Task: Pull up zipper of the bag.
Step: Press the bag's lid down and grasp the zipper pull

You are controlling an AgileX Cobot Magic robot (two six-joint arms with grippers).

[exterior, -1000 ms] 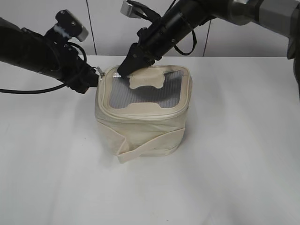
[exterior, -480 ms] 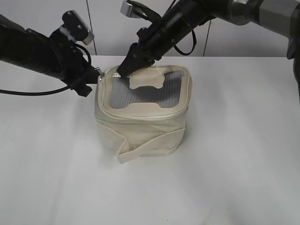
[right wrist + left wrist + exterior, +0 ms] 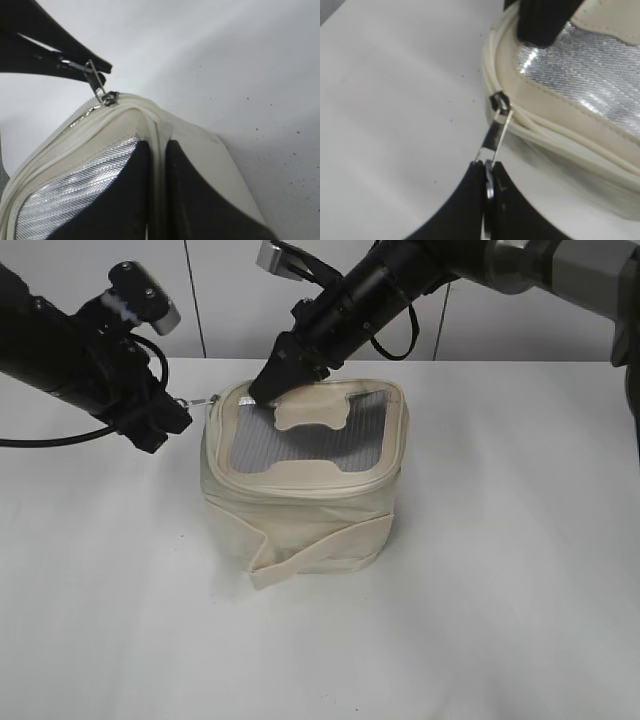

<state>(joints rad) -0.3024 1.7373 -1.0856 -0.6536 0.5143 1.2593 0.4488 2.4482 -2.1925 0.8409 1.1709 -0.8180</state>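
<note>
The cream bag (image 3: 300, 515) stands mid-table, its lid with grey mesh window and bone-shaped patch facing up. My left gripper (image 3: 170, 423) is left of the bag's far-left corner, shut on the ring of a silver zipper pull (image 3: 200, 400). In the left wrist view the gripper (image 3: 489, 167) holds the pull (image 3: 495, 137) taut from its slider (image 3: 499, 101) on the zipper track (image 3: 545, 132). My right gripper (image 3: 266, 390) is shut on the lid rim at the same corner. In the right wrist view it (image 3: 157, 145) pinches the rim (image 3: 159, 127), with the pull (image 3: 97, 80) beyond.
The bag sits on a white table (image 3: 500, 590) with a white panelled wall (image 3: 230, 300) behind. A strap band (image 3: 310, 555) wraps the bag's body. Only the right black arm reaches over the bag's far-left corner.
My left gripper has moved left, away from the bag, and the zipper pull is now stretched out taut. The right gripper and the bag have stayed in place.
</note>
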